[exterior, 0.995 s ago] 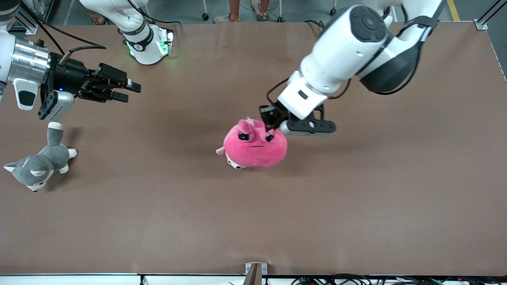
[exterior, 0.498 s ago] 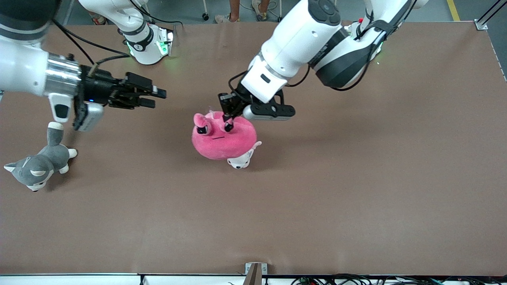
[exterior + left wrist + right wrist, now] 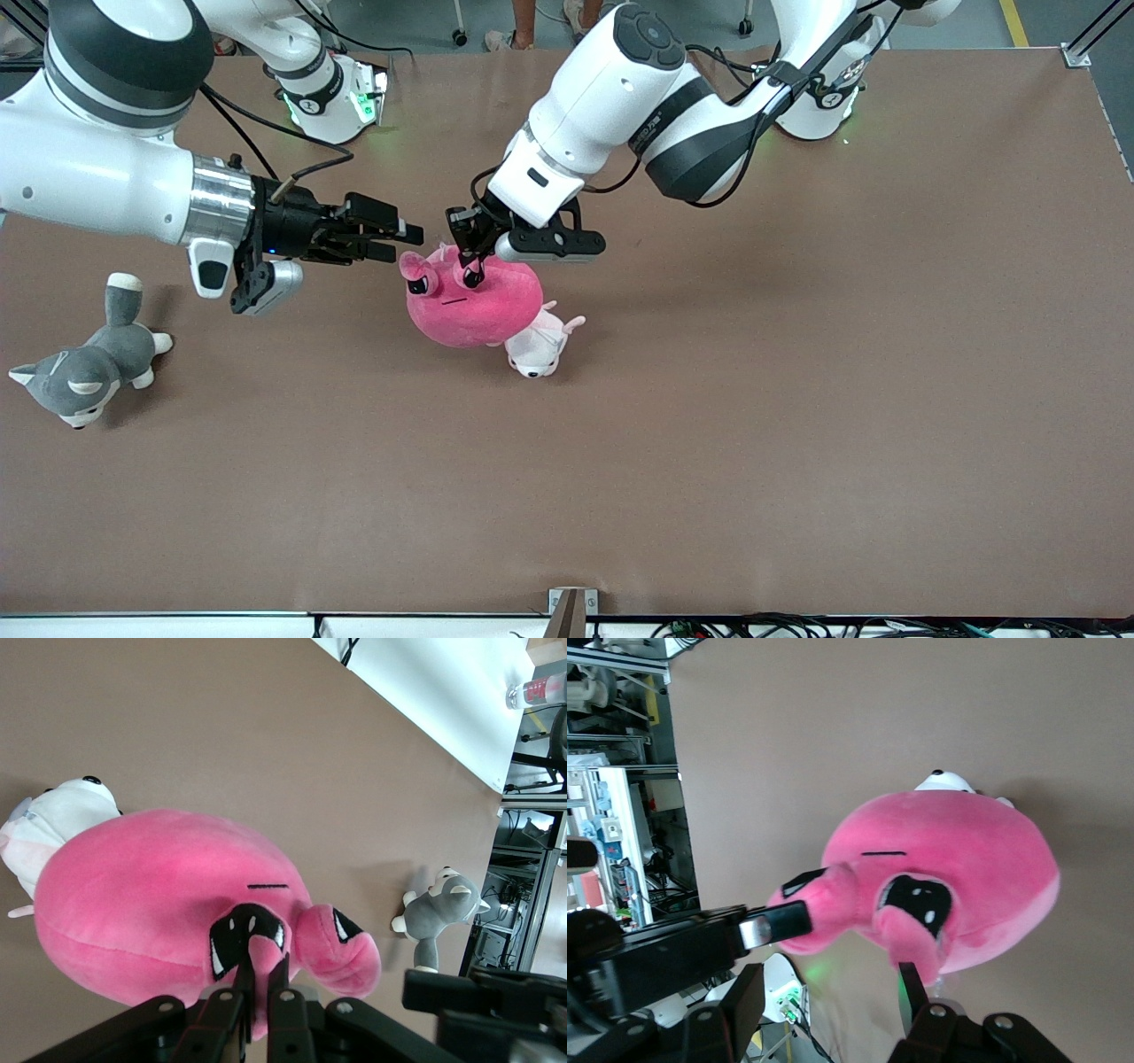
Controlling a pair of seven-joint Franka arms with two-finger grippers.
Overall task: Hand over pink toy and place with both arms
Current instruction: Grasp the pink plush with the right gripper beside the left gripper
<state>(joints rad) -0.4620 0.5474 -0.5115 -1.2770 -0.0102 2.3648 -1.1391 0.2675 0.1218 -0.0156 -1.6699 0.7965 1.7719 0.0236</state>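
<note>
The pink toy [image 3: 469,306] hangs by one ear from my left gripper [image 3: 468,259], which is shut on that ear over the middle of the table. In the left wrist view the fingers [image 3: 244,979] pinch the ear of the toy [image 3: 159,895] between its dark eyes. My right gripper [image 3: 403,245] is open, with its tips just beside the toy's other ear. In the right wrist view the open right gripper [image 3: 828,992] faces the toy [image 3: 966,859], one finger [image 3: 911,990] close under an ear. The left gripper [image 3: 775,921] shows there clamped on the ear.
A small pale pink-and-white plush [image 3: 536,344] lies on the table partly under the pink toy, and also shows in the left wrist view [image 3: 58,811]. A grey-and-white husky plush [image 3: 84,368] lies near the right arm's end of the table.
My left arm has carried the pink toy toward the right arm's end, uncovering the pale plush. My right gripper has moved in, open, until its tips reach the toy.
</note>
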